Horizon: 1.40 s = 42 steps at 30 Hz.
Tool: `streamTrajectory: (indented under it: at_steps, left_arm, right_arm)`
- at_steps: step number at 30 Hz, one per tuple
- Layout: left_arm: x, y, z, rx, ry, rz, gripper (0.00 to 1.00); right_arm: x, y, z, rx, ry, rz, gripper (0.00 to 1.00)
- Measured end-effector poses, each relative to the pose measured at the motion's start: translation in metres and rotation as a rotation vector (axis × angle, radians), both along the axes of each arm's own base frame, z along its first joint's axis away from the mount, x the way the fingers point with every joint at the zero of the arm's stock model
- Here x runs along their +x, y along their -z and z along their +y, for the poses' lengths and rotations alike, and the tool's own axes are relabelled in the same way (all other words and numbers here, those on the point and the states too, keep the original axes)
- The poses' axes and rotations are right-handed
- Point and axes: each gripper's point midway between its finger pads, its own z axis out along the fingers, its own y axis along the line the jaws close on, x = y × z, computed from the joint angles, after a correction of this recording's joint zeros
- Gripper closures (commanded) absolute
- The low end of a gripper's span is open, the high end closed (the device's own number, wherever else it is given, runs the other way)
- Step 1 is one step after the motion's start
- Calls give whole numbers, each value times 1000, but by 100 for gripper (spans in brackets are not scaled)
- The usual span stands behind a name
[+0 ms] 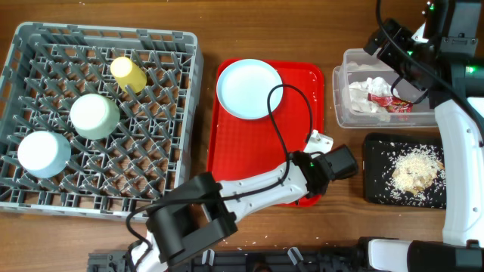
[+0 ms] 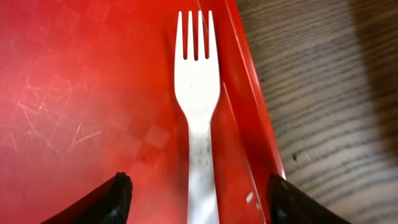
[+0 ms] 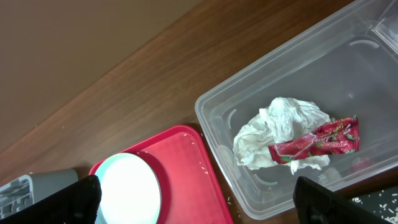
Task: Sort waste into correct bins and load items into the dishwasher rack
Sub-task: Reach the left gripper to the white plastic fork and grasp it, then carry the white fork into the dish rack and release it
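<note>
A white plastic fork lies on the flat red tray beside its right rim, tines pointing away from me. My left gripper is open, one finger on each side of the fork's handle, with a gap on both sides. From overhead the fork is hidden by the left gripper. My right gripper is open and empty, high over the clear tub, which holds crumpled tissue and a red wrapper. The black tray holds the rice clump.
The grey dishwasher rack at the left carries a yellow cup and two pale upturned dishes. A pale plate sits on the red tray. A black cable loops over the tray.
</note>
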Motion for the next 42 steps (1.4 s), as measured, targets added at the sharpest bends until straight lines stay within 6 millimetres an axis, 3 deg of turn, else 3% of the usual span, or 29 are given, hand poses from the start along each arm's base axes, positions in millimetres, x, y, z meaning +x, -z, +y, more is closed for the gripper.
streamTrajectory:
  at_steps: [3,9,13,16,22,24,25,26,29,32,33,35,38,39,40,42]
  left_arm:
    - [5,11,-1,11,-17,-20,51]
    - [18,22,-2,26,-46,-78,58]
    - [21,22,-2,28,-52,-94,87]
    - [21,22,1,45,-55,-98,96]
    - [19,12,12,78,-56,-91,96]
    - [20,-4,17,64,-59,-92,96]
    - [27,-29,22,33,-61,-107,96]
    - [41,-68,30,-33,-86,-145,96]
    - [66,-113,77,-37,-140,-170,96]
    - [113,-169,169,1,-219,-256,96]
    - [126,-184,208,45,-237,-287,96]
    - [146,-183,243,77,-244,-288,96]
    - [189,-164,312,37,-267,-233,96]
    - [195,-158,323,23,-273,-219,96]
    - [203,-138,342,-25,-270,-160,96]
    - [206,-120,348,-97,-249,-101,96]
  right_arm:
    - [0,0,0,0,0,0,0]
    - [0,0,0,0,0,0,0]
    - [0,0,0,0,0,0,0]
    - [0,0,0,0,0,0,0]
    - [0,0,0,0,0,0,0]
    - [0,0,0,0,0,0,0]
    - [0,0,0,0,0,0,0]
    - [0,0,0,0,0,0,0]
    - [0,0,0,0,0,0,0]
    - [0,0,0,0,0,0,0]
    - [0,0,0,0,0,0,0]
    - [0,0,0,0,0,1,0]
    - [0,0,0,0,0,1,0]
    - [0,0,0,0,0,0,0]
    - [0,0,0,0,0,0,0]
    - [0,0,0,0,0,0,0]
